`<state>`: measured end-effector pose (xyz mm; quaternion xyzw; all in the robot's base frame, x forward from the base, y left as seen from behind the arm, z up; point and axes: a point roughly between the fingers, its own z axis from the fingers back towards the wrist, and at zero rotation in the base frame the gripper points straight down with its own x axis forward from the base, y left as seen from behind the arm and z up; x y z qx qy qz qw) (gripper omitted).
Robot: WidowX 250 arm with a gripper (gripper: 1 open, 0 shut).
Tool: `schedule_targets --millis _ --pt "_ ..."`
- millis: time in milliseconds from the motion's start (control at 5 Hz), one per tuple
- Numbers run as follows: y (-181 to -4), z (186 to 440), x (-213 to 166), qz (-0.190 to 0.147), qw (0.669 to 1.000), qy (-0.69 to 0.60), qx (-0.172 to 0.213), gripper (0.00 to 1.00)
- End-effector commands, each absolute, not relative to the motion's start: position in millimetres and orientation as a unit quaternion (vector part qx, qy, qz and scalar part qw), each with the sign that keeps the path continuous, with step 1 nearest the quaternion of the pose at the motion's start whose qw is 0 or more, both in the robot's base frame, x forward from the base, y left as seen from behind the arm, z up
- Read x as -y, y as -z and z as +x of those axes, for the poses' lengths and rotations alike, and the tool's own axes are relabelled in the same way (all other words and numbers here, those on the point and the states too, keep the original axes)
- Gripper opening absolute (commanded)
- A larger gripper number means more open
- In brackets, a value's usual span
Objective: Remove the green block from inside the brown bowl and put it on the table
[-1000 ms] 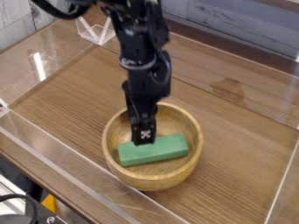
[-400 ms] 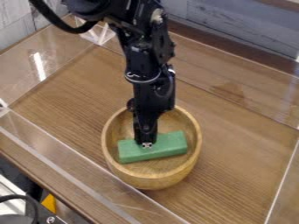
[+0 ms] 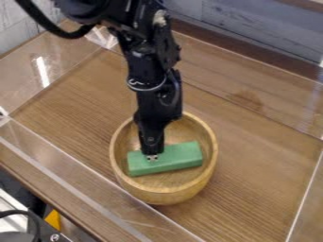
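The green block (image 3: 178, 159) lies flat inside the brown bowl (image 3: 206, 176), which stands on the table (image 3: 78, 106) near the front. My gripper (image 3: 150, 152) points straight down into the bowl. Its fingers are over the left part of the green block, which still rests on the bowl's bottom. The black arm hides the bowl's far rim and part of the block's left end.
Clear acrylic walls (image 3: 57, 168) edge the tabletop on all sides. A small clear bracket (image 3: 101, 36) stands at the back left. Bare wood lies to the left, right and behind the bowl.
The fingers have moved over the block. The arm has leaned slightly to the left above the bowl. The block has stayed in place.
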<state>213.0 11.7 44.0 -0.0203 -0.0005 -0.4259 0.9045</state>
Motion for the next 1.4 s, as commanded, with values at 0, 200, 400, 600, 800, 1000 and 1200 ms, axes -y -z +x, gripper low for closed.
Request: schedule_targets --millis 0,200,400,600,800,1000,1200 --pt "-51.0 212 -11 -0.017 0.897 0.441 0.006 0.0" --pt "-54.8 210 -7 -0.018 0.888 0.459 0.007 0.0" --pt "-58.6 208 -6 -0.019 0.898 0.439 0.008 0.0" --pt "-61.6 206 -5 -0.019 0.907 0.42 0.01 0.0" --pt "-61.4 208 4 -0.019 0.904 0.427 0.011 0.0" --pt "-61.4 211 13 -0.019 0.901 0.434 0.012 0.0" --pt "-58.7 219 16 -0.02 0.907 0.419 0.013 0.0"
